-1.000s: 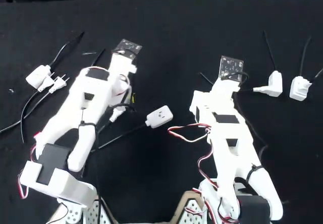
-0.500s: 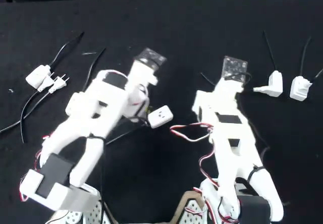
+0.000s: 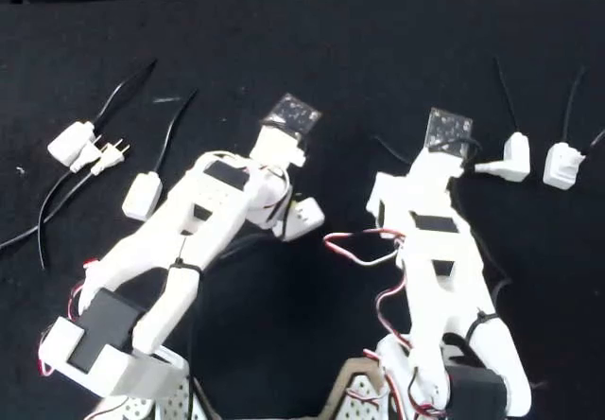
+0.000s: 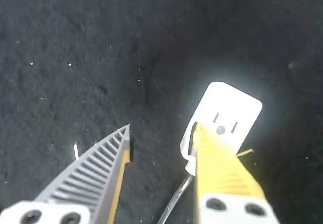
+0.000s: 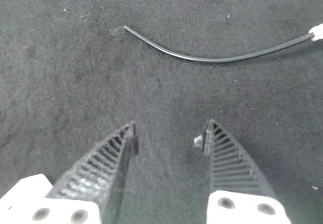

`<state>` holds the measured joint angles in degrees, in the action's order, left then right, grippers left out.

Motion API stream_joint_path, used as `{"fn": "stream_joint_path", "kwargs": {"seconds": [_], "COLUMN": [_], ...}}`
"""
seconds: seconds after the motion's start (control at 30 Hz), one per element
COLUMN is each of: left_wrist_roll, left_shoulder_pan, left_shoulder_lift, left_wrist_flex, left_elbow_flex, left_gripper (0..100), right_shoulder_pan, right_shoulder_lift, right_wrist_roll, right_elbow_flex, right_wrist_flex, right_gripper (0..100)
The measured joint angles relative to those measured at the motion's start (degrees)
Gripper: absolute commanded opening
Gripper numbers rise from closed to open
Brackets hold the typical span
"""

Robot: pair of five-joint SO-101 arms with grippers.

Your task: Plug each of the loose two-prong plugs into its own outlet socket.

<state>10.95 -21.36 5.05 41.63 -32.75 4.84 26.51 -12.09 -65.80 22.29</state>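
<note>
A white outlet socket (image 4: 229,113) lies face up mid-table with its slots showing, a white corded block (image 3: 142,196) lies to its left, two loose two-prong plugs sit just beside a second socket (image 3: 70,143) far left, and a white cord end (image 3: 515,155) lies near a squarer white cord end (image 3: 562,166) far right.

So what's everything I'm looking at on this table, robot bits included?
Table cover: one, black, under everything.
Outlet socket: one, white, mid-table, at one fingertip of the left gripper.
Corded block: one, white, beside the left arm's outer side.
Two-prong plugs: two, white, at the far left edge, next to a white connector block.
Inner connector and outer connector: two, white, far right, black cords running away from the arms.
Black cord: one, curved, on the cloth ahead of the right gripper.
Left gripper: one, grey and yellow fingers, open.
Right gripper: one, grey fingers, open over bare cloth.
</note>
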Motion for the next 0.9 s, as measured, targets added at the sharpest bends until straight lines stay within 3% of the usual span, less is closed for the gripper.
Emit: {"fn": "stream_joint_path", "kwargs": {"seconds": [0.3, 0.53, 0.73, 0.9], "left_wrist_roll": [-0.18, -0.53, -0.70, -0.35], "left_shoulder_pan": [4.04, 10.11, 9.58, 1.93], "left_shoulder_lift": [-4.75, -5.45, 0.35, 9.49], "left_wrist_flex": [-7.47, -7.56, 6.42, 16.62], "left_elbow_flex": [-1.76, 0.18, 6.15, 5.98], "left_gripper": [20, 20, 20, 20], "right_shoulder_pan": [0.00, 0.00, 0.00, 0.00], "right_shoulder_lift": [0.00, 0.00, 0.00, 0.00], "right_wrist_roll": [0.00, 0.00, 0.00, 0.00], "right_elbow_flex": [0.00, 0.00, 0.00, 0.00], "right_wrist_flex": [0.00, 0.00, 0.00, 0.00], "right_gripper": [20.1, 20.1, 20.1, 20.1]}}
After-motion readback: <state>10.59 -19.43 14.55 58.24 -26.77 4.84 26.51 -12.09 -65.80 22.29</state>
